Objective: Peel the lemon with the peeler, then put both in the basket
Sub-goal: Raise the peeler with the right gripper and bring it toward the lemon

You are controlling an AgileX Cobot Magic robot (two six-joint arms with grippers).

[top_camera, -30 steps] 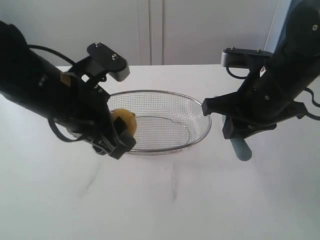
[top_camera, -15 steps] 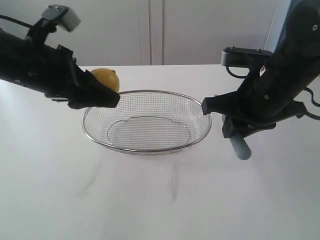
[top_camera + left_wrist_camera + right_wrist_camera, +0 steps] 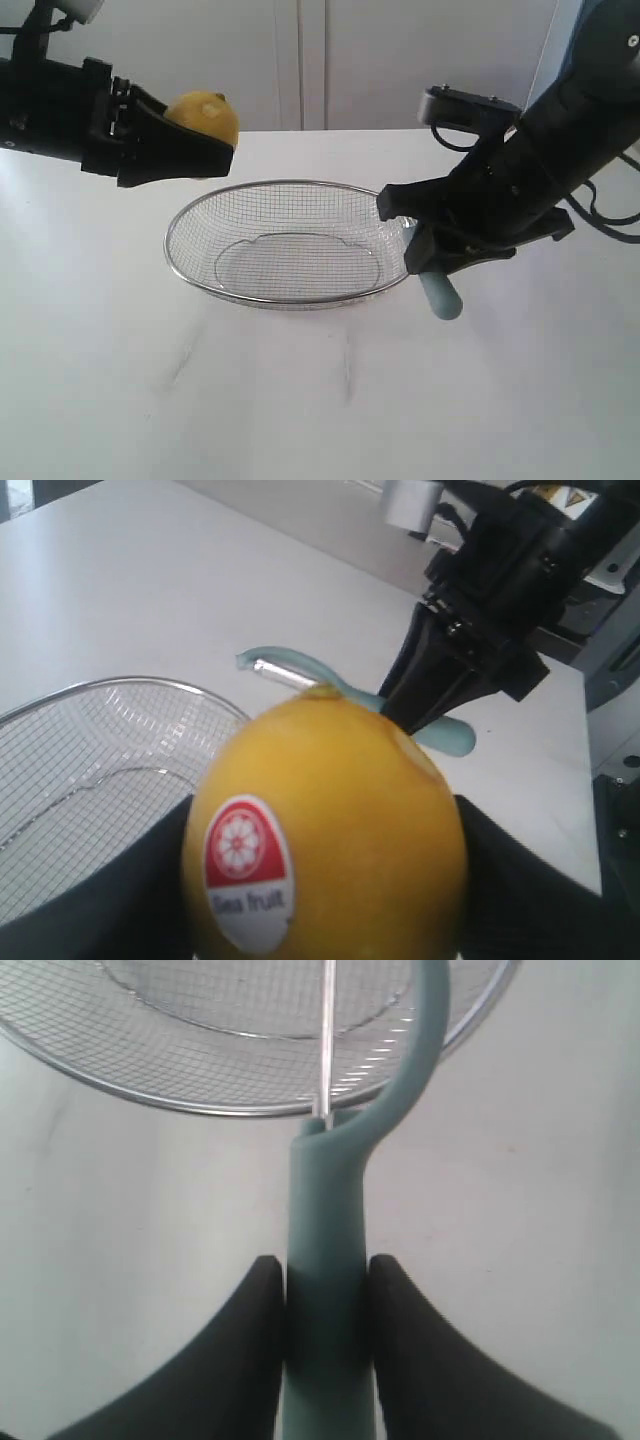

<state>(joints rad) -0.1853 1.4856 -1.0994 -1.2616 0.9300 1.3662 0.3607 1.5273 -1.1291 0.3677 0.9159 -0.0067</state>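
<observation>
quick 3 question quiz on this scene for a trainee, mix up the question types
1. True or false: the lemon lies inside the basket.
2. What does the right gripper hold? A) the peeler B) the lemon C) nothing
3. Fill in: the sticker on the lemon is ___ and white.

Key
1. False. The left gripper holds the lemon up in the air, and nothing lies in the basket.
2. A. The jaws are shut on the teal handle.
3. red
</observation>
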